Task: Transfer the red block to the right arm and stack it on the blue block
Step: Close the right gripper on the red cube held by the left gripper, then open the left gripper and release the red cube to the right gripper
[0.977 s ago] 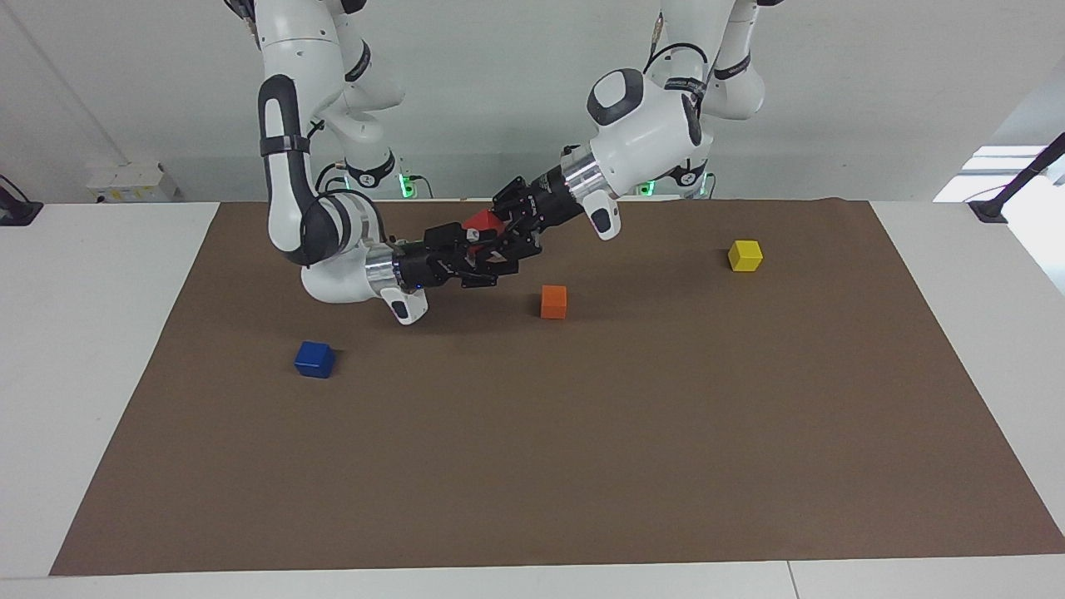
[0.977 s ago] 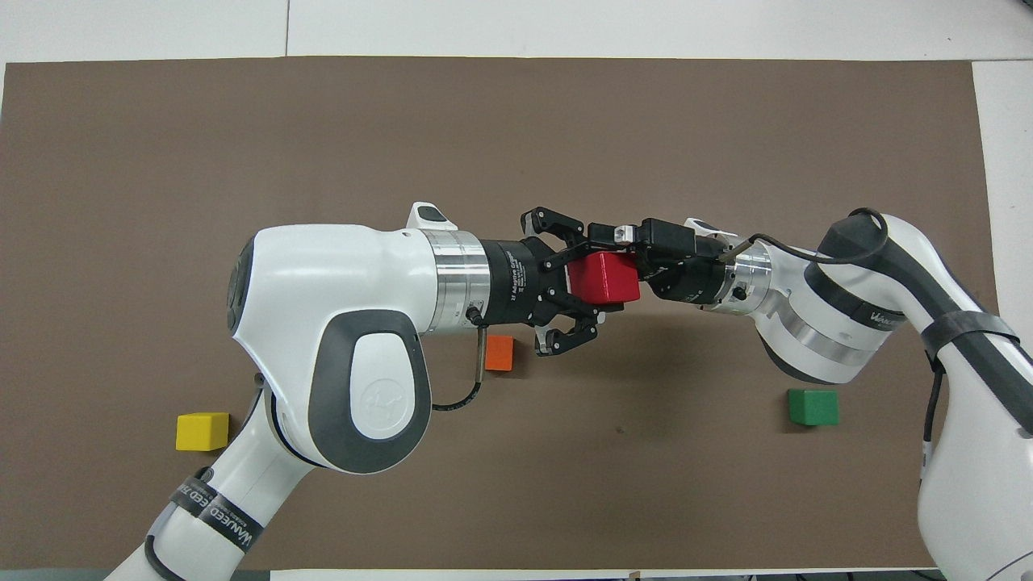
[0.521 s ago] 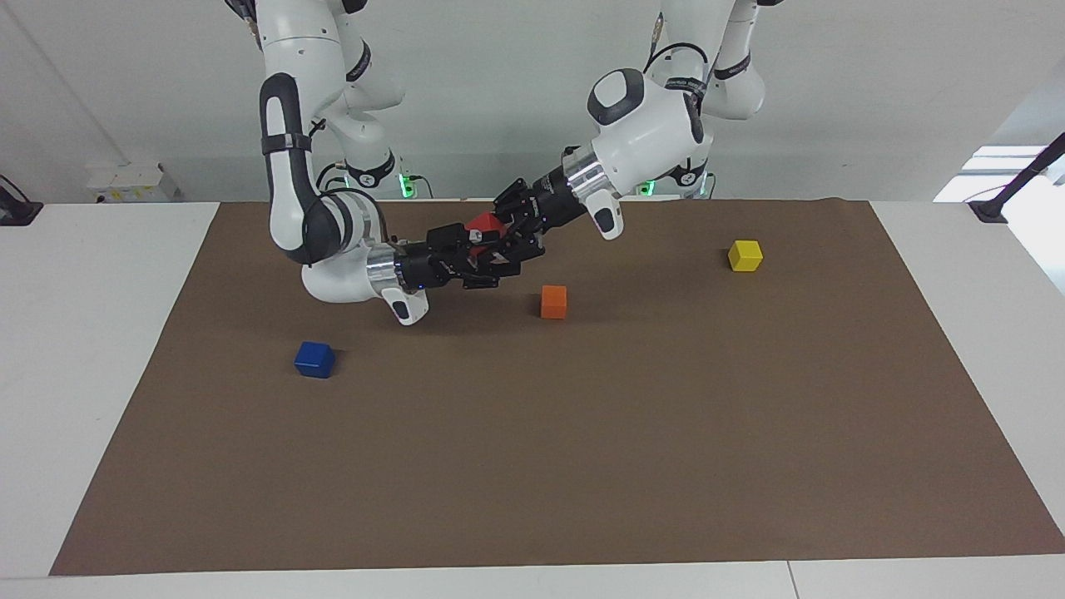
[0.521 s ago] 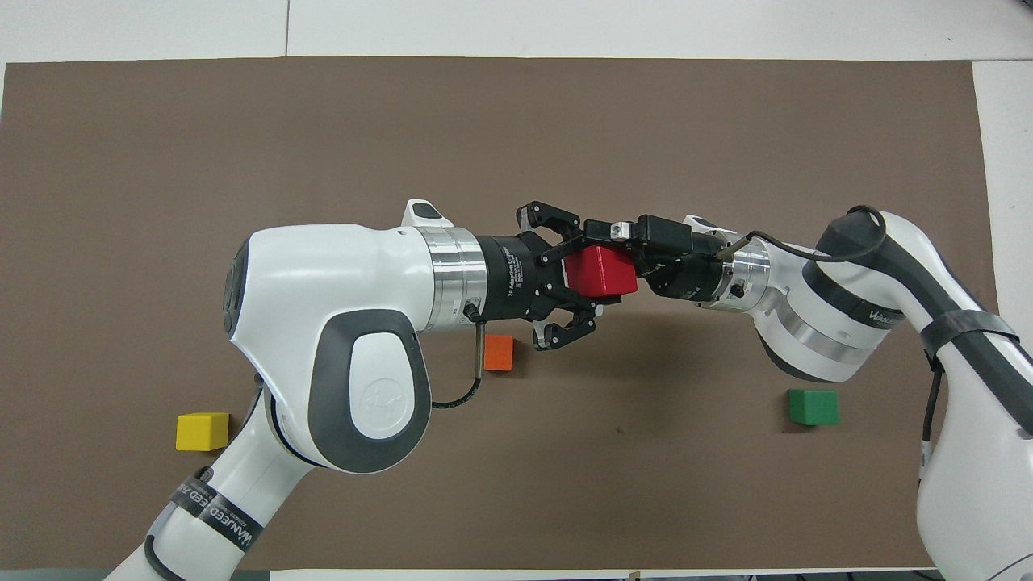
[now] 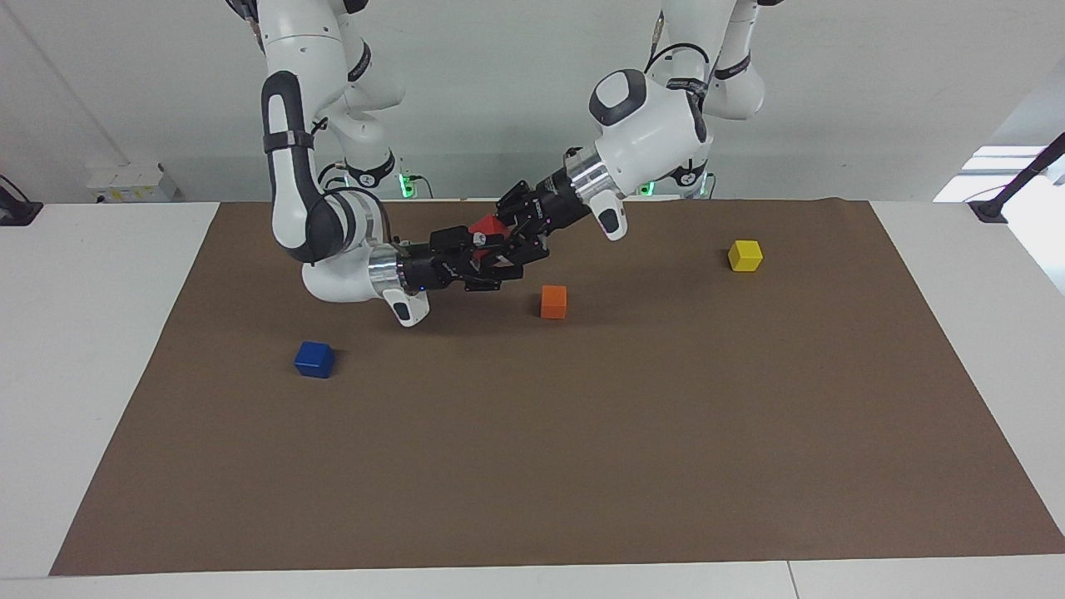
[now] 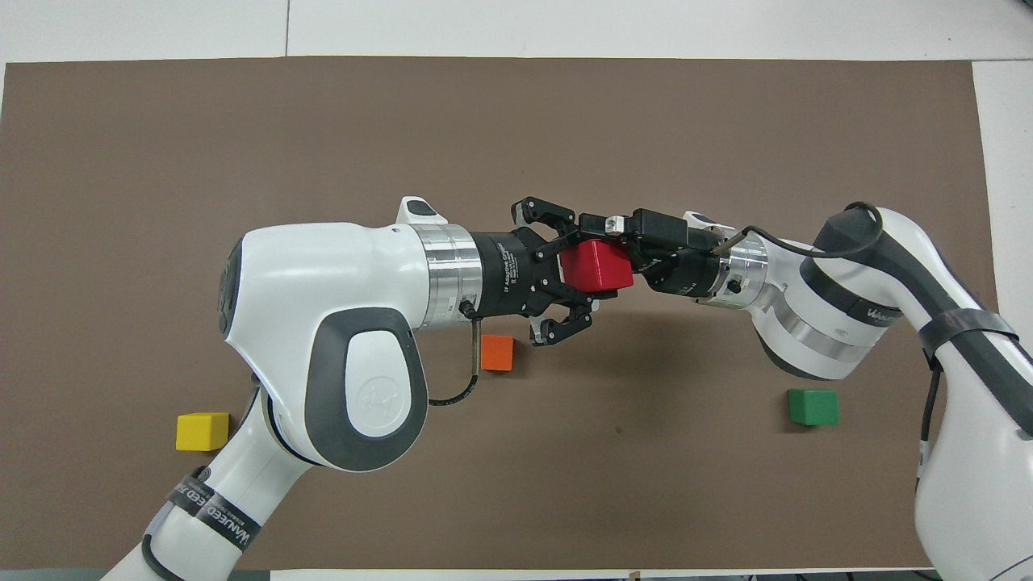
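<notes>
The red block point(image 6: 599, 265) hangs in the air over the mat, farther from the robots than the orange cube. My left gripper point(image 6: 583, 271) is shut on it, its outer links splayed to both sides. My right gripper point(image 6: 620, 252) meets it head-on from the right arm's end and stands open, with its fingers reaching around the same block. From across the table the red block point(image 5: 483, 225) shows between the left gripper point(image 5: 503, 235) and the right gripper point(image 5: 484, 254). The blue block point(image 5: 314, 359) lies on the mat toward the right arm's end; from overhead the right arm hides it.
An orange cube point(image 6: 497, 353) lies just under the left wrist. A yellow cube point(image 6: 202, 431) sits toward the left arm's end. A green cube point(image 6: 813, 407) lies beside the right forearm. The brown mat point(image 5: 582, 466) covers most of the white table.
Both hands have drifted slightly with the red block between them, a little farther out over the mat. The left grip and the open right fingers look the same.
</notes>
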You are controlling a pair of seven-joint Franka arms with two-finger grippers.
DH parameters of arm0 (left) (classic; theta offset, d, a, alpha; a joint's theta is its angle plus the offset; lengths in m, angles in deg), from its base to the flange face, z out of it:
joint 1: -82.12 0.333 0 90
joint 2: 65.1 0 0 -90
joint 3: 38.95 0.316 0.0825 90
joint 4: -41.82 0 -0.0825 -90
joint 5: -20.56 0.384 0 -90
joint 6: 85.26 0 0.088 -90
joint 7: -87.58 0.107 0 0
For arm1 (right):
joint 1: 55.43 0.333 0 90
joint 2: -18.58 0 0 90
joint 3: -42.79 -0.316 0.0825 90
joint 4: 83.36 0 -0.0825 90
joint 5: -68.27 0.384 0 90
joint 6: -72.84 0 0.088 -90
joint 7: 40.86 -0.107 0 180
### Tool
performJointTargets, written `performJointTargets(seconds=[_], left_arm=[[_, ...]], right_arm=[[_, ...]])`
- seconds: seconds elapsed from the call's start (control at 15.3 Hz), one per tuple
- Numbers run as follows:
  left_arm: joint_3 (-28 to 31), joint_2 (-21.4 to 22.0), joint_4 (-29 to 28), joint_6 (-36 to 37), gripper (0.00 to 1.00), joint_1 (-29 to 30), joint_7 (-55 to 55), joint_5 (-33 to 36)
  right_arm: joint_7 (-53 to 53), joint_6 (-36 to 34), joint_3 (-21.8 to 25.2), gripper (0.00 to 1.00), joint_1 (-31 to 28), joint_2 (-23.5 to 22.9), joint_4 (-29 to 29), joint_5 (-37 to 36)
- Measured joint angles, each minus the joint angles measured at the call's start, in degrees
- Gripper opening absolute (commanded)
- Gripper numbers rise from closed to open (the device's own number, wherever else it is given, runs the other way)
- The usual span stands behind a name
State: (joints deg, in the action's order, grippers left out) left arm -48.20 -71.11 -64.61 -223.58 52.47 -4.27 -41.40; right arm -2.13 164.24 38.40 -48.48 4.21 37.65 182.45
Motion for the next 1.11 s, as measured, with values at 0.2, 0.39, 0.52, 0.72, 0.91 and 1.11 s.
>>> performJointTargets(seconds=[0.2,0.39,0.52,0.72,0.91,1.11], left_arm=[[-0.1,-0.1,-0.1,-0.4,0.0,0.0,0.0,0.0],[-0.2,-0.2,-0.3,-0.8,0.0,0.0,0.0,0.0],[-0.3,-0.2,-0.5,-0.9,0.0,0.0,0.0,0.0],[-0.2,-0.3,-0.5,-1.4,0.0,0.0,0.0,0.0],[-0.2,-0.3,-0.5,-1.7,0.0,0.0,0.0,0.0],[-0.2,-0.3,-0.5,-2.6,0.0,0.0,0.0,0.0]], right_arm=[[0.0,-0.5,0.0,1.0,0.0,-0.3,0.0,-0.1],[0.0,-0.7,0.1,1.0,-0.4,-0.3,0.1,-1.4],[0.0,-1.7,0.1,1.0,-1.6,-0.3,0.1,-4.0],[0.0,-3.8,0.2,1.0,-3.4,-0.4,0.7,-5.7],[0.0,-3.8,0.2,1.0,-3.6,-0.4,0.9,-5.8],[0.0,-3.8,0.1,1.0,-3.5,-0.4,0.9,-5.8]])
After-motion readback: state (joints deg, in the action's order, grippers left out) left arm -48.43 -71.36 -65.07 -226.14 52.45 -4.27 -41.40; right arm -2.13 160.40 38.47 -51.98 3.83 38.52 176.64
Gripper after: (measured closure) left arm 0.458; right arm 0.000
